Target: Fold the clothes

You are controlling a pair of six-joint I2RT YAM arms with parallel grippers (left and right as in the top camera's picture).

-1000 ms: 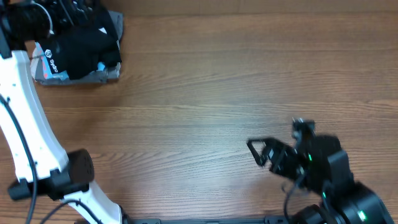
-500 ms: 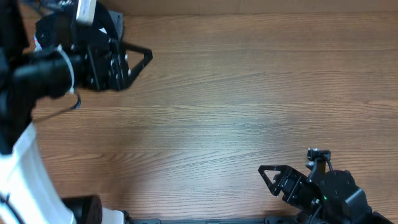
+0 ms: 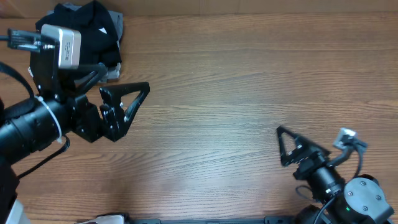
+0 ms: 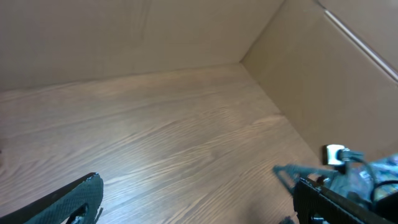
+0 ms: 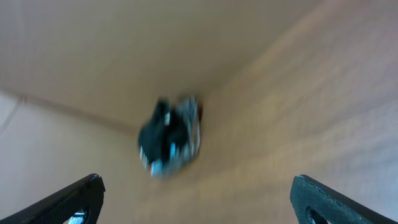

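While both arms hang over the wood counter [image 3: 236, 74], I see the left claw [image 3: 124, 107] spread wide and the right claw [image 3: 283, 147] spread too, neither holding anything. The black shirt [image 3: 93, 25] sits bunched in the far left corner on a grey folded pile [image 3: 112, 72], near the left claw and well apart from the right.

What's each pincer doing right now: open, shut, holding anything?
Left pincer: open, holding nothing.
Right pincer: open, holding nothing.

the black shirt [image 3: 93, 25] lies crumpled in a heap in the far-left corner.
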